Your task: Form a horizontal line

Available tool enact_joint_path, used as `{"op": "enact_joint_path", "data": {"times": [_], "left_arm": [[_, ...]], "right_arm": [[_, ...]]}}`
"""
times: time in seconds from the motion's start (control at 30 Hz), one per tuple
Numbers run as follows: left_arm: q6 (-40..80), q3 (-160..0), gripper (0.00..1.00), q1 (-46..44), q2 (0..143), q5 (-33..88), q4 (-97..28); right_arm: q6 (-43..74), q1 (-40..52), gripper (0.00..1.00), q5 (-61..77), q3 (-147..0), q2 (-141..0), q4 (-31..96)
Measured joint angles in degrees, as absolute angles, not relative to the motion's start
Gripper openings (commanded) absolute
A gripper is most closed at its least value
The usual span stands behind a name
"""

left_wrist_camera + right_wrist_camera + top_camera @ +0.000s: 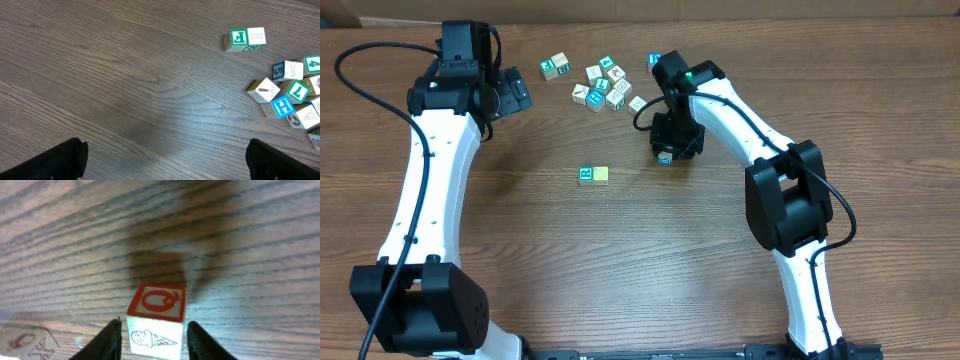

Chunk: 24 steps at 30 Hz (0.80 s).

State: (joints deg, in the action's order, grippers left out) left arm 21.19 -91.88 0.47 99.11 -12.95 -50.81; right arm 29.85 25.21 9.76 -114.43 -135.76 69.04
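Broadly, brown wood-grain table [620,260] meets tan backdrop [740,6]; right tool [155,331] releases block [157,302].

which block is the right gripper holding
None; the red-bordered block with an ice cream cone on its side stands released between the right fingers; the other blocks lie loose.

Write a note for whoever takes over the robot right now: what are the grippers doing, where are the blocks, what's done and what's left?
Left gripper: open, empty, over the brown wooden table.
Right gripper: opening around the white wooden cube with a red Q, to the right of the line.
Done: a green-faced wooden cube and a yellow-faced wooden cube sit side by side.
Left: add the red Q cube, then the loose pile of picture cubes at the far side.
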Motion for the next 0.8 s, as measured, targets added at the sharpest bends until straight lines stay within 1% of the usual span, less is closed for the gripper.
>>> {"op": "enact_joint_path", "data": {"times": [0.03,0.07,0.37,0.43,0.5,0.8], "left_arm": [[21.17,-91.88,1.00,0.47,99.11,-12.95,-50.81],[21.17,-91.88,1.00,0.47,99.11,-12.95,-50.81],[21.19,-91.88,1.00,0.47,99.11,-12.93,-50.81],[21.17,-91.88,1.00,0.47,99.11,-12.95,-50.81],[21.17,-91.88,1.00,0.47,99.11,-12.95,-50.81],[21.17,-91.88,0.99,0.47,99.11,-12.95,-50.81]], "right_arm": [[29.98,25.21,0.76,10.00,-114.43,-135.76,68.99],[29.93,25.21,0.83,10.09,-114.43,-135.76,69.08],[29.95,25.21,0.86,9.50,-114.63,-135.74,69.71],[30.00,25.21,0.91,8.51,-115.20,-135.46,69.89],[29.80,25.21,1.00,7.49,-115.50,-134.45,69.91],[29.95,25.21,1.00,3.55,-117.03,-126.67,70.43]]}}
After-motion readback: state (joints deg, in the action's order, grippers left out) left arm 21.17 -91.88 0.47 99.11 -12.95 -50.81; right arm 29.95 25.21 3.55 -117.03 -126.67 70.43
